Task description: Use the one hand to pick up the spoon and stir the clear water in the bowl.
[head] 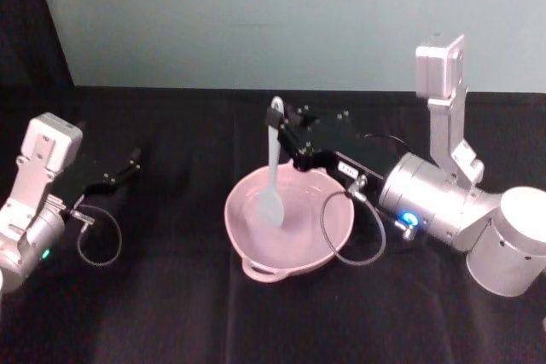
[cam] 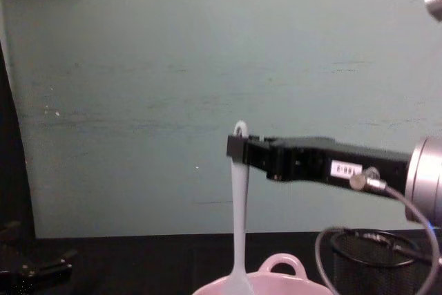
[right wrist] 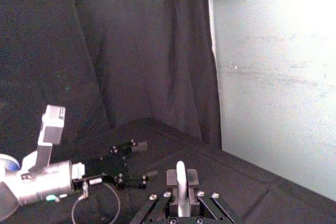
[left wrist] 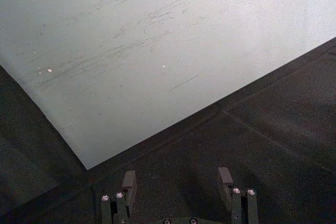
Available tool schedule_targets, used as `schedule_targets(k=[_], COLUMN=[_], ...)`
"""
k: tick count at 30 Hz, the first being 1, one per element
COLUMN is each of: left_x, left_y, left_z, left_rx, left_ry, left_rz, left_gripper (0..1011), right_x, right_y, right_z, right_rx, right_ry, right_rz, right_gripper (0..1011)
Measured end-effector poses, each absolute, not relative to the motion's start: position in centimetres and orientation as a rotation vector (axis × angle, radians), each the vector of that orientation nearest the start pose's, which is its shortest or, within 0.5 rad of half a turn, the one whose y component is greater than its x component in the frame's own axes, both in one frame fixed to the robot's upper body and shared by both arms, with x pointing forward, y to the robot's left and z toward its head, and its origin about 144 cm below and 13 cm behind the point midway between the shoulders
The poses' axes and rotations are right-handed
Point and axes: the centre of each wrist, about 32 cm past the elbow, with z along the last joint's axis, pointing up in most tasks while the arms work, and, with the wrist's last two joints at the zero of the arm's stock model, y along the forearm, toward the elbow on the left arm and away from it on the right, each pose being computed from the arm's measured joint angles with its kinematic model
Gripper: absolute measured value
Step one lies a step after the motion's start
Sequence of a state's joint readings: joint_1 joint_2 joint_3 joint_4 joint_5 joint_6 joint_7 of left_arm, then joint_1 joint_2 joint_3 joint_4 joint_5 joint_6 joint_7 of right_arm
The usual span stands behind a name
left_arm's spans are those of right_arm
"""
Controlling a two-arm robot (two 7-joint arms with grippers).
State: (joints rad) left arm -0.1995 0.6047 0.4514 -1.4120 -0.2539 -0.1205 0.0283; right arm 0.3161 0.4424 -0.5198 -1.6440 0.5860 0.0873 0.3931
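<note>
White spoon (head: 273,168) | clamped upright in right hand (head: 281,123) | head apparently in bowl (head: 240,238)

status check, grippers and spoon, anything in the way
Right gripper shut on spoon, upright, head down in bowl. Left gripper open, parked far left. Grey cable loop overhangs bowl's right rim.

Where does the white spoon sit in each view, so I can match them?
Head view: the spoon stands upright at centre, head inside the bowl.
Chest view: vertical at centre, dropping into the bowl.
Right wrist view: handle end, bottom centre.
Left wrist view: the open left gripper faces wall and black cloth.
Shared landmark: the right gripper, shut on the spoon's handle.
</note>
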Motion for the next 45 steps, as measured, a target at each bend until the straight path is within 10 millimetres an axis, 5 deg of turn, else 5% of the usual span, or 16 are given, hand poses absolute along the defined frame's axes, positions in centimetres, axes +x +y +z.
schedule_targets(k=[18, 26, 34, 45], left_x=[48.9, 48.9, 48.9, 48.9], left_y=[31.0, 31.0, 31.0, 31.0], left_z=[114.0, 114.0, 114.0, 114.0], left_rx=[0.305, 0.304, 0.304, 0.304], left_ry=[-0.285, -0.285, -0.285, -0.285], left_rz=[1.248, 1.248, 1.248, 1.248], left_gripper=[1011, 1011, 1011, 1011], right_x=[52.0, 53.7, 52.5, 49.8], right_y=[-18.6, -20.2, -22.2, -21.5], right_z=[121.4, 121.5, 122.0, 122.2], right_rx=[0.030, 0.030, 0.019, -0.020], right_ry=[0.053, 0.060, 0.039, 0.054], right_rz=[-0.659, -0.741, -0.792, -0.738], right_gripper=[113, 113, 113, 113])
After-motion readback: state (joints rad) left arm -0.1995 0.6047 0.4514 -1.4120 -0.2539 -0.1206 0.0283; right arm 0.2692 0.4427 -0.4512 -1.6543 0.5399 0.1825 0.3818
